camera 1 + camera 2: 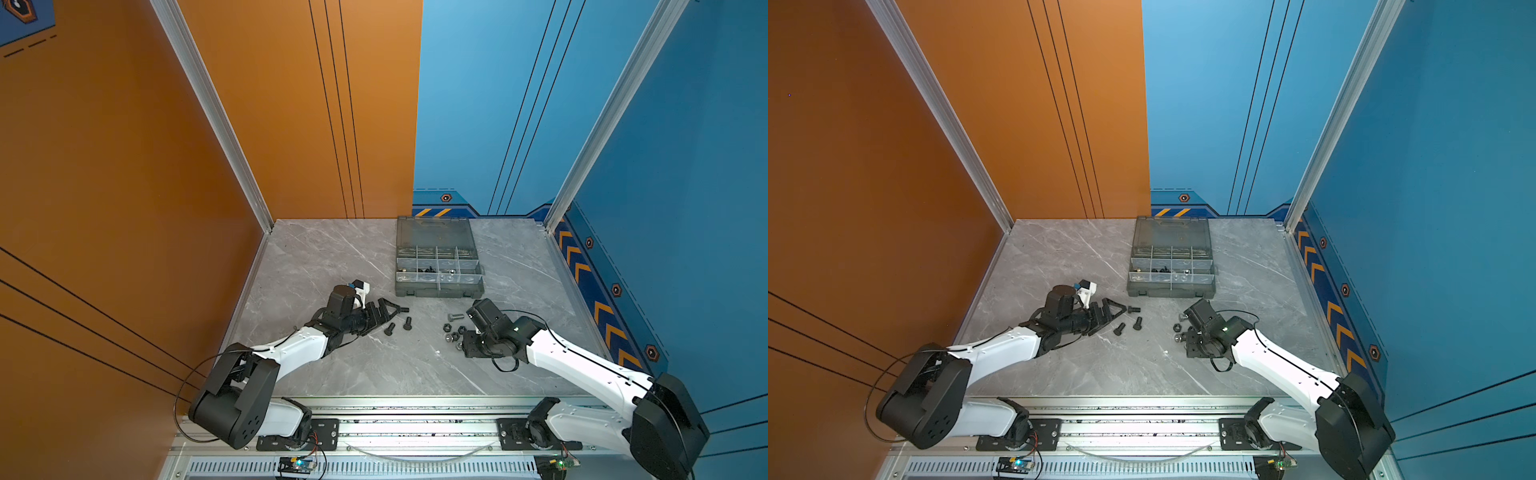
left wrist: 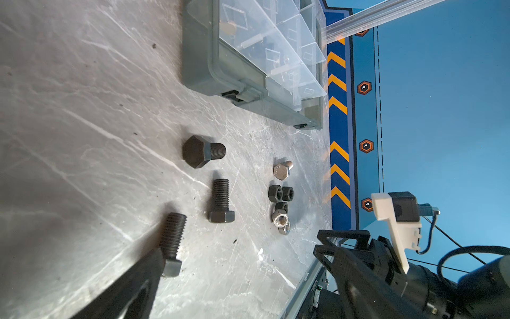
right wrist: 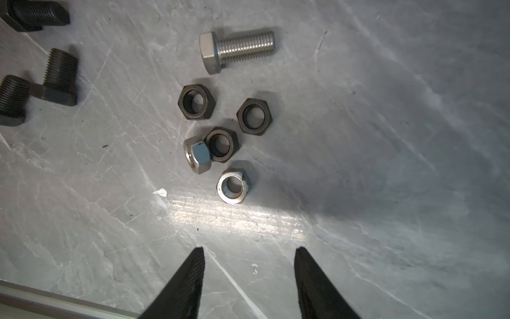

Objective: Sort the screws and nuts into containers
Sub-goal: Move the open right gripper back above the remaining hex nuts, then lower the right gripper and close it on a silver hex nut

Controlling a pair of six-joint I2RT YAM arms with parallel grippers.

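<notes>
Left of centre, the left gripper [image 1: 388, 318], fingers spread wide, is placed beside three black screws [image 1: 407, 323]. Right of centre, five nuts [image 1: 455, 335] and a silver screw [image 1: 456, 317] are seen unsorted on the table [image 1: 332, 374] before the right gripper [image 3: 248, 250], fingers apart, empty. Few pieces are seen in the containers [image 1: 440, 291] above.

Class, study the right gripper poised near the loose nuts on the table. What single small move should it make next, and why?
Probably ease the right gripper forward until its jaws straddle the flat silver nut. The jaws stand open and empty. That nut lies flat, apart from the other nuts, nearest the jaws and roughly in line with the gap between them.
</notes>
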